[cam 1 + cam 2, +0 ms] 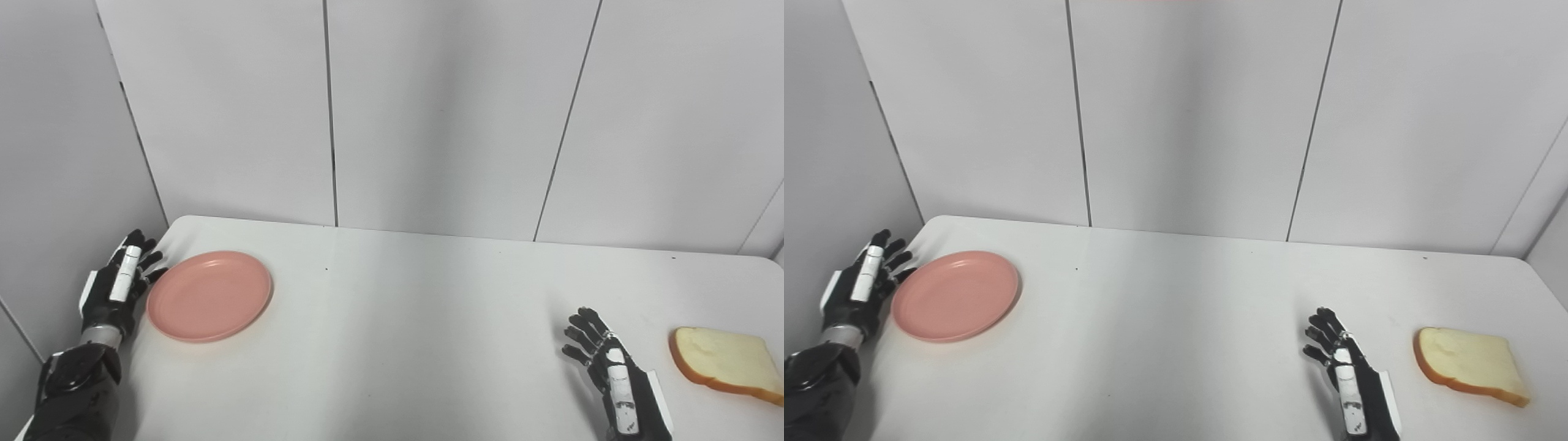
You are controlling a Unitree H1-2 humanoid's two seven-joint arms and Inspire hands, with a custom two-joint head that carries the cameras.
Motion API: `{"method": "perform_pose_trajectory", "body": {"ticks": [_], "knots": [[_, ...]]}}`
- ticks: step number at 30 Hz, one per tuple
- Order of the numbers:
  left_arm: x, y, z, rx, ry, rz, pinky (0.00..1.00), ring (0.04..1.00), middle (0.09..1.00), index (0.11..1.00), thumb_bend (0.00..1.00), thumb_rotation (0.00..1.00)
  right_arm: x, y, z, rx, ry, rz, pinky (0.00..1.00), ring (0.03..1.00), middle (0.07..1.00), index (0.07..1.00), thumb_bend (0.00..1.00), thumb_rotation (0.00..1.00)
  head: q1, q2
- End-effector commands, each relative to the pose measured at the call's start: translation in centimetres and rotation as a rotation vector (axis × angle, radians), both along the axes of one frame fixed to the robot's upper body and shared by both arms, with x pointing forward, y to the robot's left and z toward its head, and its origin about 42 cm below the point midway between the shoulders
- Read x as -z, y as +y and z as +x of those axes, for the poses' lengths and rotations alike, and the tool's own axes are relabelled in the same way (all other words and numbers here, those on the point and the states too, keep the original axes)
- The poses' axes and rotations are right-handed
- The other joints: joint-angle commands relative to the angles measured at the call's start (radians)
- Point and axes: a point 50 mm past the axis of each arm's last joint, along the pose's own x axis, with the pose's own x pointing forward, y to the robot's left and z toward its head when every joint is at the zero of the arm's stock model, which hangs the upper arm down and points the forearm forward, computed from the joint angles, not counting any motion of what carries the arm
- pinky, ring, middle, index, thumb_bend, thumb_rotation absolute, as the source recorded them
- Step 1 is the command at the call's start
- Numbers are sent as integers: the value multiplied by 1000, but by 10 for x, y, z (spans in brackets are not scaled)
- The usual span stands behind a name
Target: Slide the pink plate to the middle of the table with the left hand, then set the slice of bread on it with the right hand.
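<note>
At the desk's [392, 343] far left edge, the pink plate [209, 295] lies beside the left hand [117, 285], fingers spread, empty. Bread [726, 364] lies right of the spread right hand [612, 373]. An off-centre push may spin the plate.

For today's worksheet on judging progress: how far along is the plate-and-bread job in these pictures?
Nothing is finished. The pink plate sits at the table's left end, not the middle. In hand: the left hand, open, is beside the plate's left rim, placed to push. Left to do: the slide, then the bread, lying untouched at the right, apart from the open right hand.
</note>
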Motion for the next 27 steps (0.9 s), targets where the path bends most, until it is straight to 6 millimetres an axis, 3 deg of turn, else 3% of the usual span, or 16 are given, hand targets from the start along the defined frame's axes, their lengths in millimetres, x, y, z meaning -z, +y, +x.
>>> {"method": "perform_pose_trajectory", "body": {"ticks": [1,8,20,27], "knots": [[5,-14,4,45,14,-12,732,847,874,887,965,756,43,8,-27,13,173,48,796,845,857,860,841,984,1,0],[10,-37,6,108,7,-42,735,853,866,873,996,733,42,12,-27,14,170,51,790,847,861,861,832,986,-11,7],[7,-65,11,171,-1,-53,735,851,891,890,951,748,40,16,-27,13,175,51,783,849,863,855,826,997,-21,10],[4,-92,17,218,-29,-119,723,862,886,900,910,734,41,19,-27,14,179,53,781,848,864,858,843,995,-29,12]]}}
